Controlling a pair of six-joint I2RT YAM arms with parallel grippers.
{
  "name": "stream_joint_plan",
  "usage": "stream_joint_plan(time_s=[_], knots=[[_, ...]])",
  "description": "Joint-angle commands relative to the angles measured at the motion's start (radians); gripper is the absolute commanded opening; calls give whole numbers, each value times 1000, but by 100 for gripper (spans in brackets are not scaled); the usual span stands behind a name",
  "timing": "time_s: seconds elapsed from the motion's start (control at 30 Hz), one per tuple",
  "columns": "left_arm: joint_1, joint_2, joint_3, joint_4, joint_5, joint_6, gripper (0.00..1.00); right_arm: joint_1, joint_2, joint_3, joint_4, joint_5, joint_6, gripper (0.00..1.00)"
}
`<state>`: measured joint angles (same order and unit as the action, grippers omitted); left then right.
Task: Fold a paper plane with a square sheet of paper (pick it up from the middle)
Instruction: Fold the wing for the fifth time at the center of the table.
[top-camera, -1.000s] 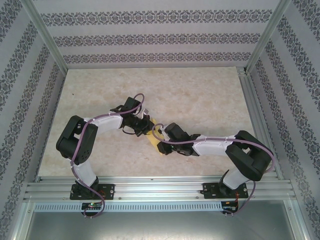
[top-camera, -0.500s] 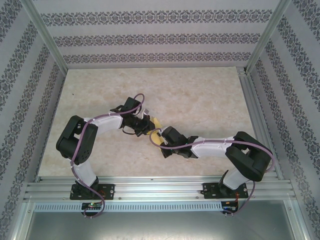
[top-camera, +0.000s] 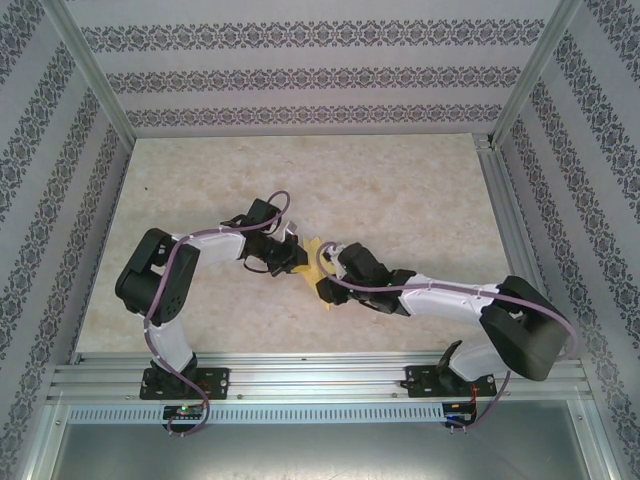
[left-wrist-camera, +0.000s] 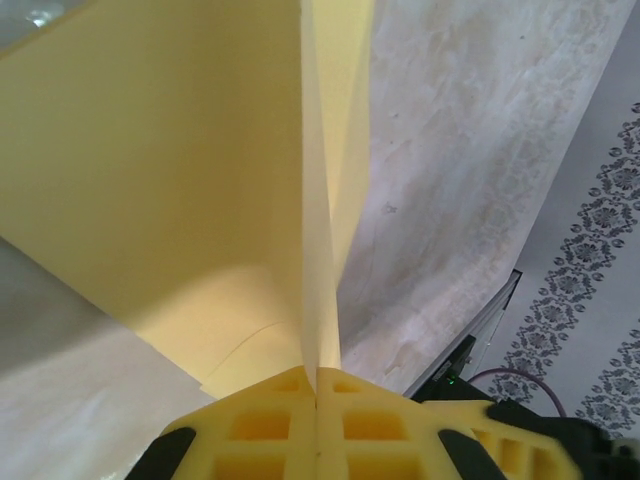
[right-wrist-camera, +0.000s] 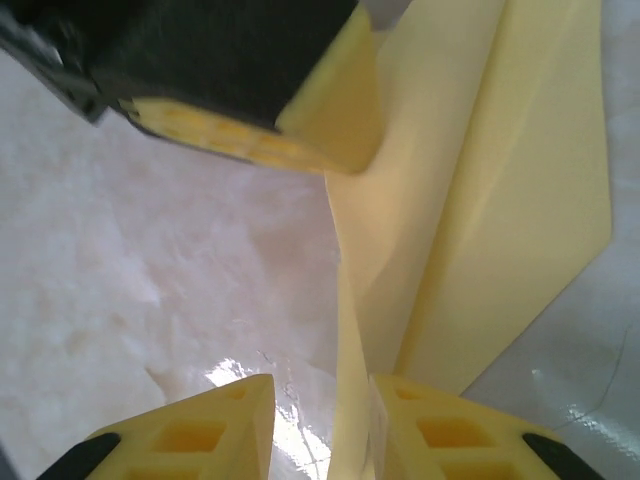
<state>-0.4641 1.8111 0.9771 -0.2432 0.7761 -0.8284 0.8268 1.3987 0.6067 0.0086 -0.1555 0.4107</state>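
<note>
The left gripper (left-wrist-camera: 317, 378) is clamped shut on the lower edge of the paper sheet (left-wrist-camera: 150, 180), holding it off the marble-patterned table (top-camera: 400, 190) near the table's middle. The sheet already has a sharp centre crease and overlapping flaps, so the early folds look done. It is not yet the narrow pointed plane. At the sheet's 4 o'clock in the top view, the right gripper (right-wrist-camera: 320, 405) has its jaws apart. A paper edge stands in the gap close to one finger, not pinched. Judging by this, the wing folds and final flattening remain.
</note>
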Motion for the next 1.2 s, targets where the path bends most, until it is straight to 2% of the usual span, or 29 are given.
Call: stream_joint_plan(time_s=[0.0, 0.1, 0.47, 0.67, 1.17], knots=[[19, 32, 32, -24, -5, 84, 0, -98, -21, -57, 123, -167, 194, 29], [22, 53, 49, -38, 5, 109, 0, -153, 18, -78, 252, -294, 319, 20], [52, 94, 100, -151, -11, 234, 0, -163, 192, -31, 356, -415, 433, 11], [59, 121, 134, -194, -15, 284, 0, -165, 252, -50, 440, -426, 475, 11], [70, 176, 202, -242, 5, 352, 0, -165, 299, -54, 410, -412, 456, 13]])
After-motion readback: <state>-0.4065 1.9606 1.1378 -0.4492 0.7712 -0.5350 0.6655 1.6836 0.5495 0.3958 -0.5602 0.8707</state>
